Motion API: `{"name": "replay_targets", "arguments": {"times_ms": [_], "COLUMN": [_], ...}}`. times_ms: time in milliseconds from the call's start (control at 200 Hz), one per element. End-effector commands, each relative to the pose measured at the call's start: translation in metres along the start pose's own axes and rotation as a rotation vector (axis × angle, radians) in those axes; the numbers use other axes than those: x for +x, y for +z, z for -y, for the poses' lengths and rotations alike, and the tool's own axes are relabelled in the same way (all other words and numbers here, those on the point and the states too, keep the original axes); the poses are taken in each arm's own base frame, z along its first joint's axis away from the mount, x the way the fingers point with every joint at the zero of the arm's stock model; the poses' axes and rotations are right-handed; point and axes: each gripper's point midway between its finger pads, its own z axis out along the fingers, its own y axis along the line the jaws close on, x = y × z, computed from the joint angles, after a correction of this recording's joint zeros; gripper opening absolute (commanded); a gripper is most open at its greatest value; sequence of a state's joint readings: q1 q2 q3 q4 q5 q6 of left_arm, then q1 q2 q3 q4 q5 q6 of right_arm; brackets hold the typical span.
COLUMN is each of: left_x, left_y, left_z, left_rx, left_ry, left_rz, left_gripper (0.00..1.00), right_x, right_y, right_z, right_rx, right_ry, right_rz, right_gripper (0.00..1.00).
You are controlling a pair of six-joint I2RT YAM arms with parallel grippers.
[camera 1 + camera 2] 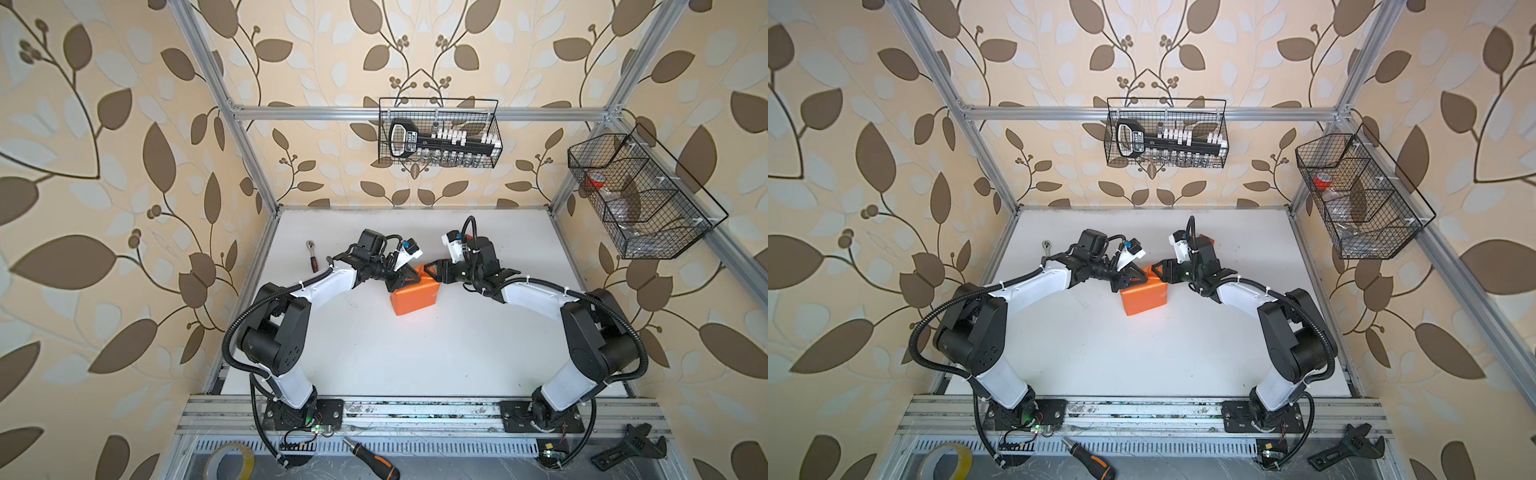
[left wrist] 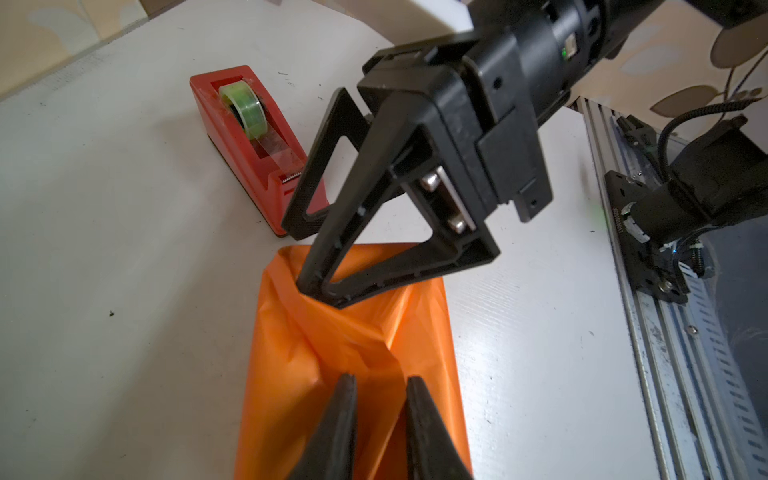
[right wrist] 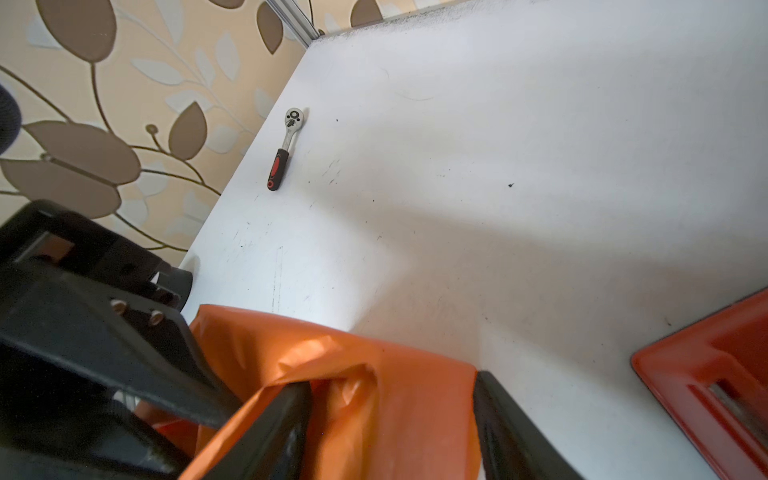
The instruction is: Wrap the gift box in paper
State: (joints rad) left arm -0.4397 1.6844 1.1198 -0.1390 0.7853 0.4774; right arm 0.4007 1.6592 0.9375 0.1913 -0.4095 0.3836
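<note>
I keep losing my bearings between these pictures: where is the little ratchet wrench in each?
Both top views: the ratchet wrench lies near the table's left edge.
Left wrist: not in it.
Right wrist: alone near the table's edge.
Shared landmark: the orange paper, in all four.

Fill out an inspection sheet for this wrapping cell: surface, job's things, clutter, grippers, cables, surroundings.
Surface: white table, scuffed, with small dark specks.
Job's things: orange paper folded round a block mid-table, ends crumpled; gift box not seen, presumably inside.
Clutter: ratchet and red tape dispenser on the table; tape roll, screwdriver and adjustable wrench below the front rail.
Grippers: left gripper jaws slightly apart over the paper; right gripper jaws wide astride its other end, grip unclear.
Cables: black conduit loops off each arm.
Surroundings: leaf wallpaper, aluminium frame, two wire baskets.
</note>
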Motion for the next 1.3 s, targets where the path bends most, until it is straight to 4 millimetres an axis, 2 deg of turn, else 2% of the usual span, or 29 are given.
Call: {"name": "replay_targets", "arguments": {"times_ms": [0,270,490,580,715,905,990,1064,1114,1134,1209,1294], "left_x": [0.011,0.009,0.009,0.008,0.0,-0.031,-0.045,-0.054,-0.048,-0.052,-0.03,-0.011], "left_y": [-0.003,-0.008,-0.008,-0.008,-0.009,-0.021,-0.031,-0.045,-0.053,-0.064,-0.079,-0.08], "left_z": [0.018,0.021,0.02,0.02,0.02,0.022,0.014,-0.002,-0.017,-0.019,-0.037,-0.039], "left_rx": [0.042,0.035,0.027,0.028,0.03,-0.005,-0.085,-0.218,-0.32,-0.369,-0.523,-0.568], "left_ry": [-0.026,0.005,0.012,0.009,-0.003,-0.038,-0.103,-0.21,-0.319,-0.355,-0.541,-0.638], "left_rz": [-0.03,-0.028,-0.022,-0.019,0.007,0.095,0.14,0.195,0.214,0.242,0.249,0.226], "left_gripper": [0.26,0.32,0.38,0.4,0.43,0.48,0.51,0.57,0.62,0.66,0.8,0.92], "right_x": [0.011,-0.009,-0.018,-0.013,0.008,0.038,0.049,0.056,0.059,0.061,0.062,0.061], "right_y": [-0.011,-0.032,-0.014,-0.003,0.005,0.001,0.0,0.0,0.0,0.0,0.0,0.001], "right_z": [0.002,-0.008,-0.021,-0.019,-0.01,0.003,0.005,0.006,0.006,0.006,0.006,0.004], "right_rx": [-0.006,-0.004,-0.009,0.01,0.038,0.068,0.061,0.057,0.054,0.053,0.045,0.034], "right_ry": [0.04,0.056,0.085,0.085,0.099,0.115,0.124,0.129,0.132,0.134,0.14,0.141], "right_rz": [-0.037,0.016,0.014,-0.012,-0.061,-0.093,-0.095,-0.094,-0.092,-0.091,-0.084,-0.078], "right_gripper": [0.63,0.69,0.82,0.82,0.82,0.78,0.76,0.75,0.75,0.74,0.74,0.74]}}
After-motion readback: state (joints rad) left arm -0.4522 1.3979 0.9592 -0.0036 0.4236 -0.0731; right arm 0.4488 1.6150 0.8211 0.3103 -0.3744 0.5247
